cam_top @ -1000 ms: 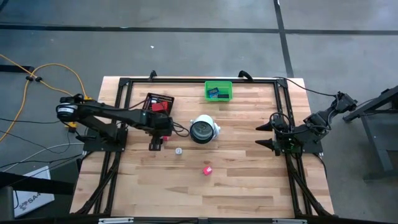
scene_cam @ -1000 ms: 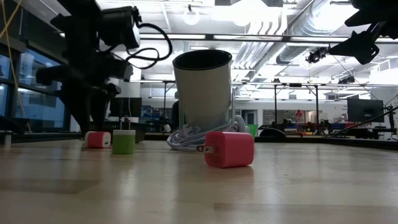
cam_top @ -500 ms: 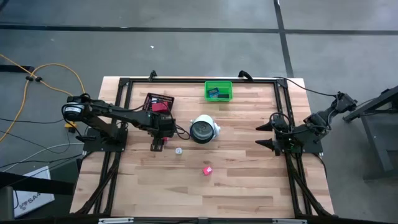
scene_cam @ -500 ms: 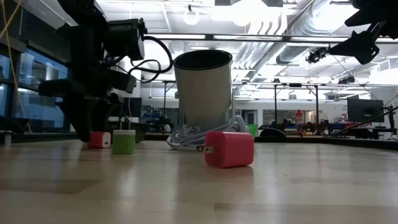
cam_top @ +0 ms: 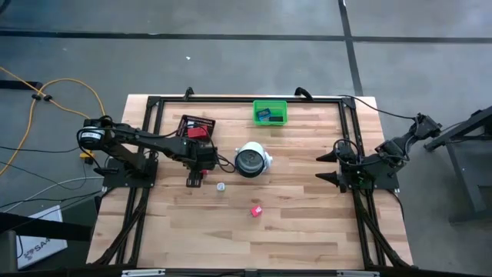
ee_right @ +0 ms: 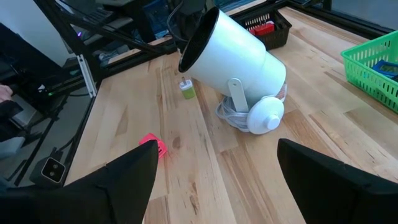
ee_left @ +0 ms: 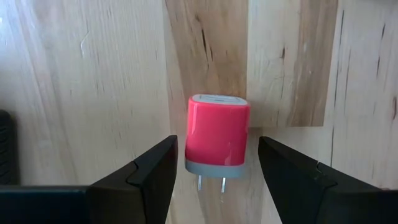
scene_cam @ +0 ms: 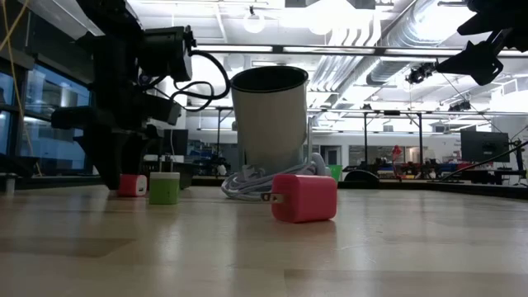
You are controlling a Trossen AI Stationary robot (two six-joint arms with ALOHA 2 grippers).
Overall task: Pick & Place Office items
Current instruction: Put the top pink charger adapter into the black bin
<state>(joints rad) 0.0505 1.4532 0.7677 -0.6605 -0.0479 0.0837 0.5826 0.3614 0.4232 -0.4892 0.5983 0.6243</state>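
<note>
Red plug block (ee_left: 217,135) lies flat on the wooden table (cam_top: 292,223), prongs toward the left gripper (ee_left: 215,163). The gripper's fingers (ee_left: 152,171) stand one on each side of the block, apart from it, with bare wood showing in both gaps; it grips nothing. In the low view the same block (scene_cam: 131,185) sits under the left arm, just beside a green block (scene_cam: 164,188).

Change since a second ago: the left arm has dropped a little over the block; over the last half second it has not shifted. Nothing on the table has moved.

A second pink block (cam_top: 256,209) lies alone nearer the front edge. The small green block with a white top sits between it and the left gripper. Behind these, a white round lamp (cam_top: 251,159) with a dark face lies with its cord coiled beside it.

Black mesh tray (cam_top: 197,127), left rear, holds something red. Green bin (cam_top: 270,112), middle rear, holds blue and dark flat pieces.

Right gripper (cam_top: 326,168) waits at the right side, jaws spread wide, empty.

Surface: light butcher-block planks in a black frame. Floor grey concrete; yellow cable at left. Beyond the table: open workshop, ceiling ducts, strip lights, benches.

Writing: none readable.
</note>
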